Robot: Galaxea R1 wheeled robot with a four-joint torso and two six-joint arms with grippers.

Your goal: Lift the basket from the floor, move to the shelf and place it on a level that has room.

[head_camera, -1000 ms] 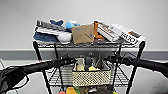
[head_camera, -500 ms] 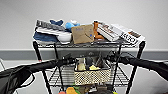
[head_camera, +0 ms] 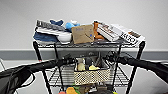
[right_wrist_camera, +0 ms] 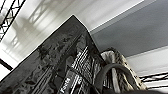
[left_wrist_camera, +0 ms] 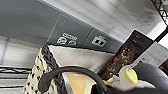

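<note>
Apparently both arms level, flanking basket (head_camera: 92, 73).

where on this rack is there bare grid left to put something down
Bare wire shows on the middle tier, between the basket and the left posts, and a narrower strip on its right. The top tier is crowded: cardboard box, white bowl, books.

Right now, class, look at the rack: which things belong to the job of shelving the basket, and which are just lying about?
Part of the job:
basket
shelf
middle level
left gripper
right gripper

Just lying about:
cardboard box
white bowl
blue cloth
printed carton
</note>
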